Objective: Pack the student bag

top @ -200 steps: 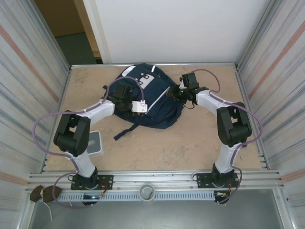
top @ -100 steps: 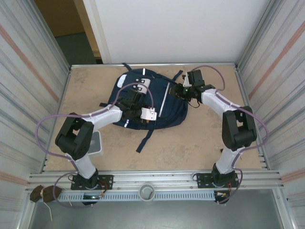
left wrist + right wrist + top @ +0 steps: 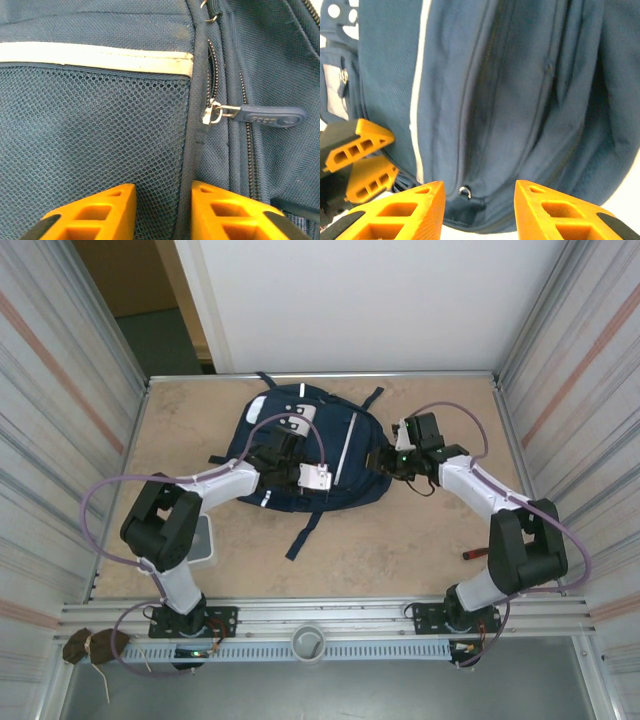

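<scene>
Pressing the left fingers [image 3: 95, 210] down onto the student bag [image 3: 365, 455], one on a mesh pocket [image 3: 90, 130] and the other on plain navy cloth, with a ridge of piping [image 3: 197, 125] running up out of the narrow gap between them. Pinching that ridge or merely straddling it: cannot tell.

Holding the right fingers [image 3: 405, 210] parted and released, clamping nothing, with the bag's rounded edge and a small metal ring [image 3: 465, 191] sitting just beyond the gap. Catching, at the left margin of the right wrist view, the orange left fingers against the same navy cloth.

Finding the bag lying flat toward the far middle of the bench [image 3: 430, 530], front face up, between the two arms, with the left arm reaching over its left half and the right arm meeting its right edge.

Showing, just past the left fingers, a pale reflective stripe [image 3: 100, 56] crossing above the mesh, and to the right of the piping a zip with a blue pull tab [image 3: 272, 117] lying sideways.

Trailing one dark strap [image 3: 305, 530] off the bag's near edge toward the arm bases.

Sitting close by the left arm's elbow, apart from the bag: a pale box [image 3: 205, 540]. Lying well apart on the right, near the right arm: a small red thing [image 3: 475, 553], too small to name.
</scene>
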